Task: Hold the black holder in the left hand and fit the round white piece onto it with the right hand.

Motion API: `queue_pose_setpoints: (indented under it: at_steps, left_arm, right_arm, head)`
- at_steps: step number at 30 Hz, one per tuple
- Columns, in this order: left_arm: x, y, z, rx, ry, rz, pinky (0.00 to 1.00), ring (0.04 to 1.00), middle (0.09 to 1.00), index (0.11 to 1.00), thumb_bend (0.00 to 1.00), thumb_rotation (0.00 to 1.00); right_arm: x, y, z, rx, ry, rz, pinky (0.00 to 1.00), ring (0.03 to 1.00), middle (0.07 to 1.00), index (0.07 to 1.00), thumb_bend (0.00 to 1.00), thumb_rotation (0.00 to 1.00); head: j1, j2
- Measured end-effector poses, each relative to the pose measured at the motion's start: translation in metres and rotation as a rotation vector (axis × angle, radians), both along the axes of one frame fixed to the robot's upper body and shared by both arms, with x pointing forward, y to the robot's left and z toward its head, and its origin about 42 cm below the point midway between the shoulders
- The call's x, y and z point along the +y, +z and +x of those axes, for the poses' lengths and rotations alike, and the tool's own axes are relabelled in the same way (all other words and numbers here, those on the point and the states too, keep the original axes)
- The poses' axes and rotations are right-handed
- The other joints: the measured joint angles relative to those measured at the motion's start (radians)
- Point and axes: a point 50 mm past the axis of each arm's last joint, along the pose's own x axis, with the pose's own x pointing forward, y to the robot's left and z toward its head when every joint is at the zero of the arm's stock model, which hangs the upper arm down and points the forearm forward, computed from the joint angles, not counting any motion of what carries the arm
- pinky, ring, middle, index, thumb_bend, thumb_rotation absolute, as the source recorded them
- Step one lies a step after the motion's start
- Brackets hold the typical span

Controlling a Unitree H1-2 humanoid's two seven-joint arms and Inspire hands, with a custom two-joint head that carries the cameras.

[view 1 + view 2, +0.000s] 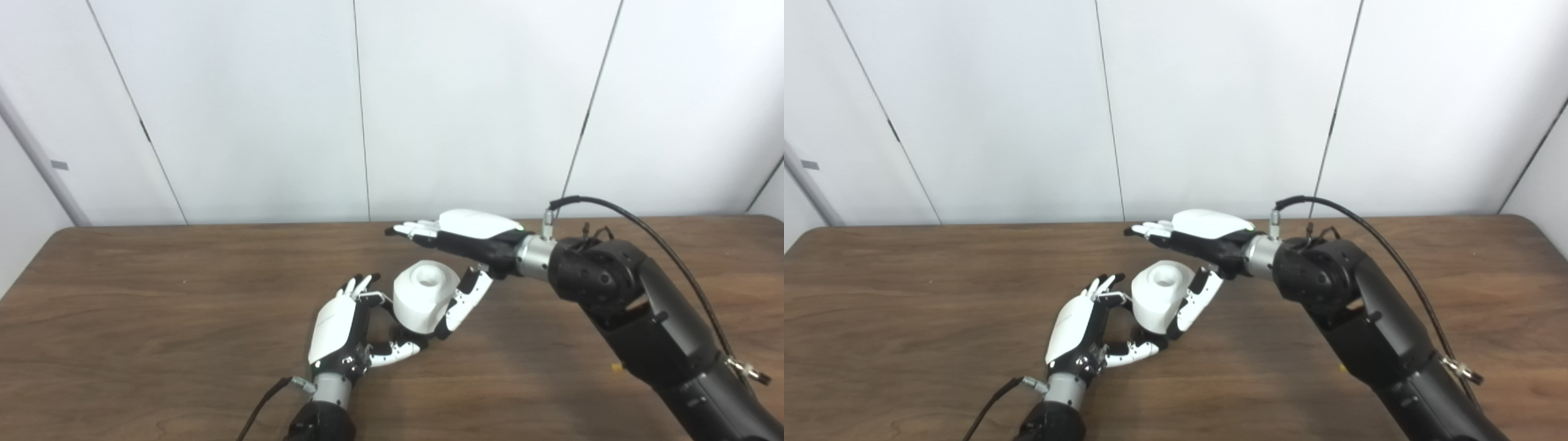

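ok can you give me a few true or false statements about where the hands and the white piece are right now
1. The round white piece has a hole in its top. True.
2. The right hand has its fingers curled over the piece. False: they stretch out flat above it, only the thumb beside it.
3. The left hand is beside the piece. True.
4. The piece lies alone at the table's far left edge. False: it sits between both hands.
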Motion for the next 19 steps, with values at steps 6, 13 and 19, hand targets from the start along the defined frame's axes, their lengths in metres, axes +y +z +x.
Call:
queue_pose_setpoints:
  at_steps: [6,13,19]
  left_arm:
    - [0.001,0.000,0.002,0.005,-0.003,-0.014,1.00,1.000,0.935,0.480,0.52,0.05]
    - [0.004,-0.001,0.004,0.007,-0.010,-0.023,1.00,1.000,0.936,0.480,0.52,0.05]
    - [0.008,-0.002,0.005,0.011,-0.014,-0.012,1.00,1.000,0.936,0.480,0.52,0.05]
  right_arm:
    - [-0.029,0.010,-0.007,-0.017,-0.054,0.141,1.00,1.000,1.000,1.000,1.00,0.44]
    - [-0.084,-0.018,-0.040,-0.017,-0.235,0.370,1.00,1.000,1.000,1.000,1.00,0.53]
    - [-0.122,-0.048,-0.077,-0.013,-0.387,0.477,0.97,1.000,1.000,1.000,1.00,0.53]
  head:
    - [-0.011,-0.008]
    - [-0.020,-0.017]
    - [-0.028,-0.023]
